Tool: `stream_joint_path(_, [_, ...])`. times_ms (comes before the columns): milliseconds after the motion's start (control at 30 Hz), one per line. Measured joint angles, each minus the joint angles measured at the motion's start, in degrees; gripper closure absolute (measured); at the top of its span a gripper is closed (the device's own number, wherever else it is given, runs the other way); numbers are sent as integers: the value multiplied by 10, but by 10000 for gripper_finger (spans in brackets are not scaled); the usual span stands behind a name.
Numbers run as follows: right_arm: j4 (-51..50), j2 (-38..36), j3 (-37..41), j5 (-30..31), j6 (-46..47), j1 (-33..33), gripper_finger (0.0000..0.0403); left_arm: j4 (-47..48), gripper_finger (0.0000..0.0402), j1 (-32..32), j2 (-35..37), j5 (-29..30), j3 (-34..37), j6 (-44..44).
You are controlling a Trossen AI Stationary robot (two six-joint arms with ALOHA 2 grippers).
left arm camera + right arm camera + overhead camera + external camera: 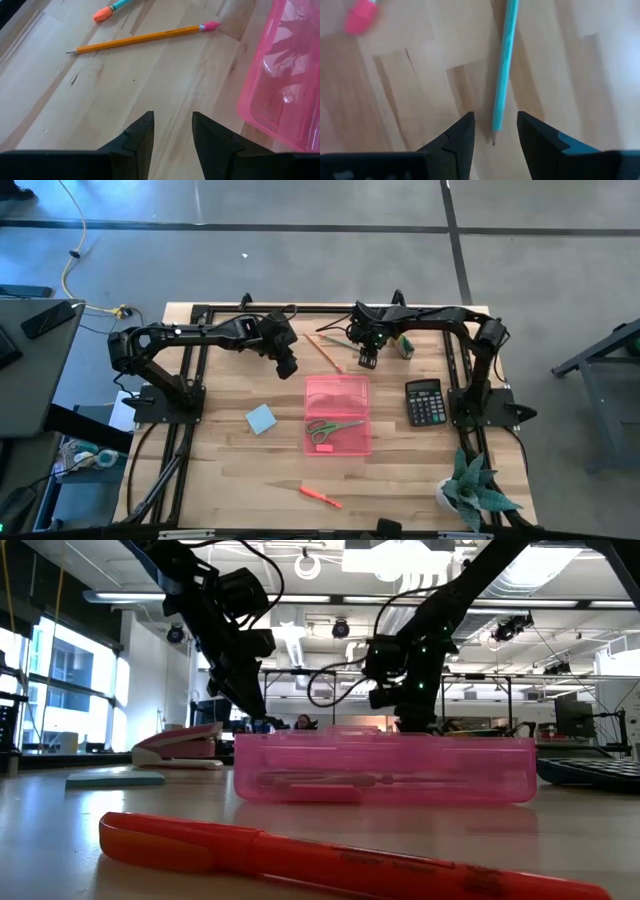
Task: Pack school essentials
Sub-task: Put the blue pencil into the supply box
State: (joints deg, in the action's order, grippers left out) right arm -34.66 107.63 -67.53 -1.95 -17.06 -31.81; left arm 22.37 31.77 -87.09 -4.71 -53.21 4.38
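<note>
Teal pencil point(504, 65) tip between parted right gripper point(495, 132) fingers, left gripper point(172, 131) narrowly open, empty

high: overhead | low: tabletop, level | both: pink case point(338, 414)
</note>
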Motion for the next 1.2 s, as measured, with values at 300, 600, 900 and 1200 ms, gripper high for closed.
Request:
stream_joint_path(300, [3,21,-1,17,-5,0,267,0,280,0,0,0,0,0])
stream_joint_path(600, [-4,22,-1,12,5,1,363,0,280,0,0,2,0,0])
stream_joint_path(900, [-11,22,-1,16,17,1,392,0,280,0,0,2,0,-11])
stream_joint_path(1200, [-14,13,1,15,16,0,391,0,280,0,0,2,0,-16])
